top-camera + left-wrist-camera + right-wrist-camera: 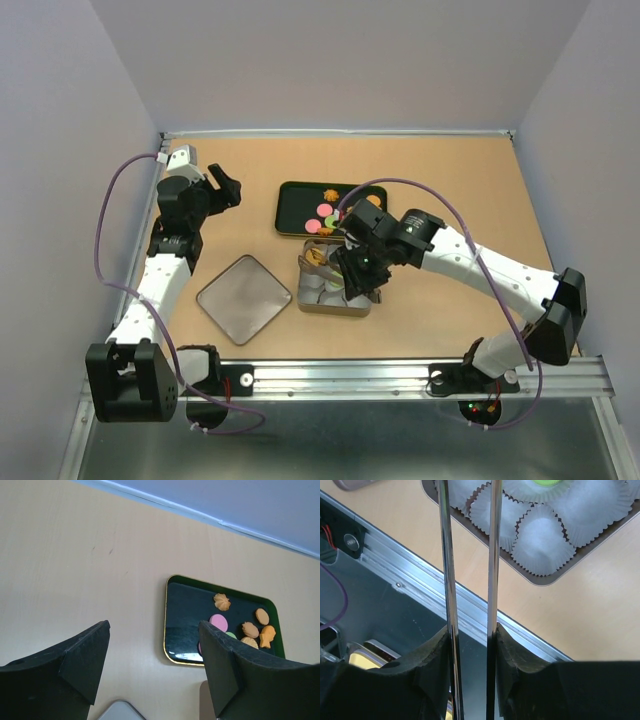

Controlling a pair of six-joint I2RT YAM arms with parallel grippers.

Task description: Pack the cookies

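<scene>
Several cookies [326,212] lie on a dark gold-rimmed tray [292,212]; the left wrist view shows a pink disc [218,622], an orange flower shape [222,601] and a fish shape [267,636]. In front of the tray stands a tin [318,305] lined with white paper cups [540,540]. One cup holds a green cookie [547,482]. My right gripper [357,270] [470,630] hovers over the tin, shut on metal tongs [494,555] whose blades reach over the cups; their tips are at an orange cookie over the tin's back left. My left gripper [226,190] [152,655] hangs open and empty, left of the tray.
The tin's lid [244,297] lies flat left of the tin, its corner also in the left wrist view [117,711]. A metal rail [400,378] runs along the table's near edge. Walls close in the back and both sides.
</scene>
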